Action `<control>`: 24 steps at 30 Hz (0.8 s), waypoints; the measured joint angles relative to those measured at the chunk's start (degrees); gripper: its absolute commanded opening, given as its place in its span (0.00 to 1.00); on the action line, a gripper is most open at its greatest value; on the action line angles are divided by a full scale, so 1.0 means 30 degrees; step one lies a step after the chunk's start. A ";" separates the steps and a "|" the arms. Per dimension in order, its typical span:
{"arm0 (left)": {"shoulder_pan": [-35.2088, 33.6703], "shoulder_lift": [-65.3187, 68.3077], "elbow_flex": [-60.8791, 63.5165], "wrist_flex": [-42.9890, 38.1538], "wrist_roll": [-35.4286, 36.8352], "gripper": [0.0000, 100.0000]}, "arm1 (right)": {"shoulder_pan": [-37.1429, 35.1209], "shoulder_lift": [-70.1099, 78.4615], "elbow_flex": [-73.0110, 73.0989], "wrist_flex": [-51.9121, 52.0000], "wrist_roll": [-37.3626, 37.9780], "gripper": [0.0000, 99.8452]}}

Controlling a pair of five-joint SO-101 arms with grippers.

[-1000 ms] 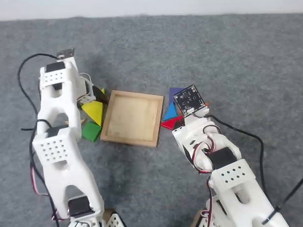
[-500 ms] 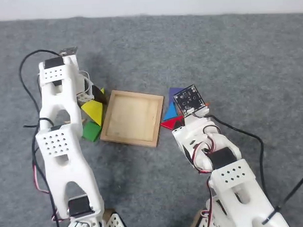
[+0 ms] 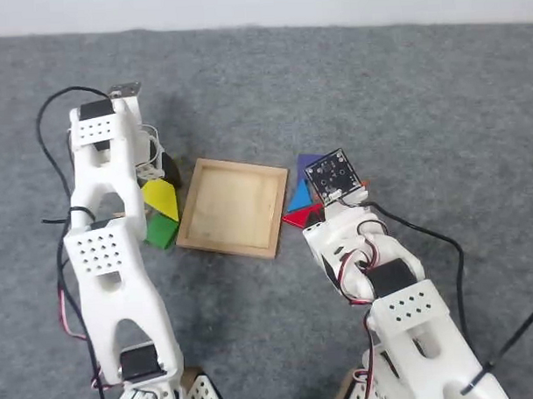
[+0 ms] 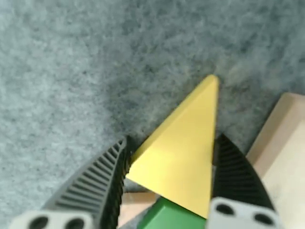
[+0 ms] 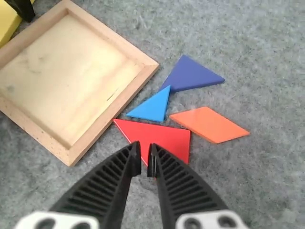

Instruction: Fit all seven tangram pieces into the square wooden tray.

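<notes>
Tray [image 3: 232,207], square wood, is sitting mid-carpet [image 3: 376,91] btwn the two arms in high view. L arm [image 3: 106,231] is hanging over a yellow triangle [image 3: 161,199] and a green piece [image 3: 161,230], both lying just beside tray's L edge. R arm [image 3: 374,274] is standing on the other side. Dark blue triangle [image 3: 310,163], light blue triangle [image 3: 299,196] and red triangle [image 3: 297,218] are lying bunched just off tray's R edge.

L wrist view: L gripper [image 4: 171,143] is straddling the yellow triangle, jaws closing on its two long edges, not yet gripping it. Green piece is lying right at the triangle's short edge. Tray rim is showing just past one jaw.

R wrist view: R gripper [image 5: 144,152] is hovering at the red triangle's edge, jaws all but together, holding nothing. Light blue triangle is lying just beside red, near tray's rim. Orange parallelogram [image 5: 208,125] is lying just beside red and light blue. Dark blue is lying beyond, one tip nearly meeting light blue's. All four are lying on carpet outside tray.
</notes>
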 measured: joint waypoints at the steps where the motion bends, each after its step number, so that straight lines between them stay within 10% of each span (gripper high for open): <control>1: 0.0000 -0.0029 0.0000 0.0029 0.0000 0.23 | 0.0000 0.0000 0.0000 0.0000 0.0000 0.04; 24: -0.1172 -0.0029 0.0645 0.2081 0.0615 0.27 | 0.0000 0.0000 0.0000 0.0000 0.0000 0.04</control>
